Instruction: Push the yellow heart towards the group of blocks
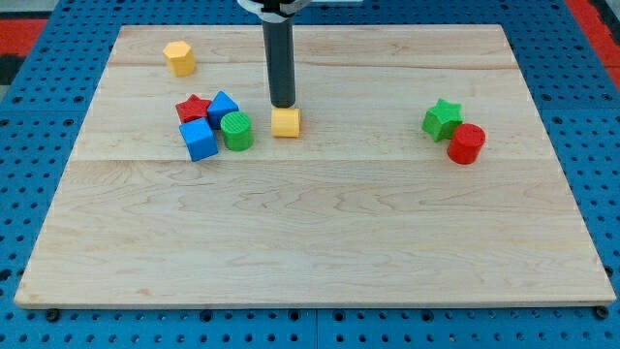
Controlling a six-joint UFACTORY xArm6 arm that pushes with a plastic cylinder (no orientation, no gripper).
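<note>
A small yellow block [286,122], which I take for the heart, lies left of the board's middle. My tip [282,104] stands just above it in the view, touching or nearly touching its top edge. A group of blocks sits close to its left: a green cylinder [236,131] nearest, a red star [193,107], a blue block [223,105] and a blue cube [199,140]. A narrow gap separates the yellow block from the green cylinder.
Another yellow block [179,57], with several sides, lies near the wooden board's [310,242] top left. A green star [442,118] and a red cylinder [466,143] touch each other at the view's right.
</note>
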